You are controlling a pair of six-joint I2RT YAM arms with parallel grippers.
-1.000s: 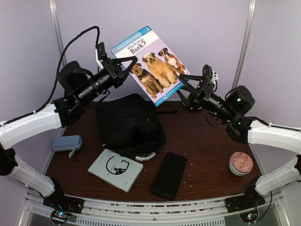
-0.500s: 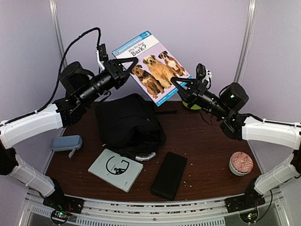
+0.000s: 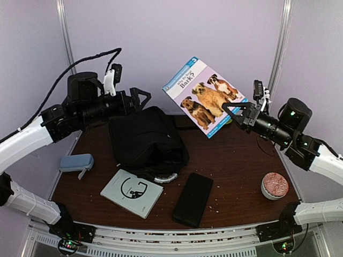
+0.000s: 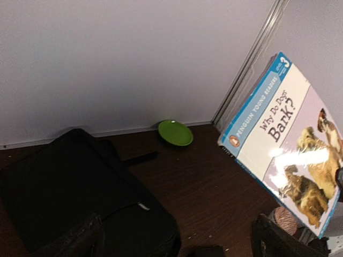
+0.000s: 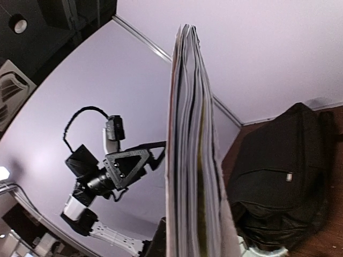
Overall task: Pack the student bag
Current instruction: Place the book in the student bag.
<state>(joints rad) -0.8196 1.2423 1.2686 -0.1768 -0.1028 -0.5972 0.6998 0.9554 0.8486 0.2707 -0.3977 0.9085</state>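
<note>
Right gripper (image 3: 227, 108) is clamped on the lower edge of a thin glossy paperback (image 3: 206, 95) with three dogs on the cover and a blue title band. The book hangs in the air, tilted, over the back right of the dark brown wooden table (image 3: 236, 160). Right wrist view shows it edge-on, pages fanning slightly above the pinch. Left gripper (image 3: 142, 99) has its fingers spread wide with nothing between them. It is well apart from the book, hovering above the rear left corner of the bag.

Student bag (image 3: 147, 136), the big black soft fabric one, lies flat centre-left on the table, grey handle toward the near side. No view shows whether its zip mouth is open.

Risks from here:
- One pinch at one edge of a floppy book. A quick swing would likely pivot it in the jaws or slip it out. A small round green plate (image 4: 175, 132) sits at the back of the table, not far from it.
- If the mouth is shut or slack, the book lands on top of the fabric or buckles against it. The left arm probably has to hold the opening.
- The left arm is close over the bag, so crossing the right arm's path on the way in could clip the book.
- A pale grey-green square notebook (image 3: 132, 193) and a slim flat black case (image 3: 193, 198) lie just in front of the bag. A dropped book could knock them.
</note>
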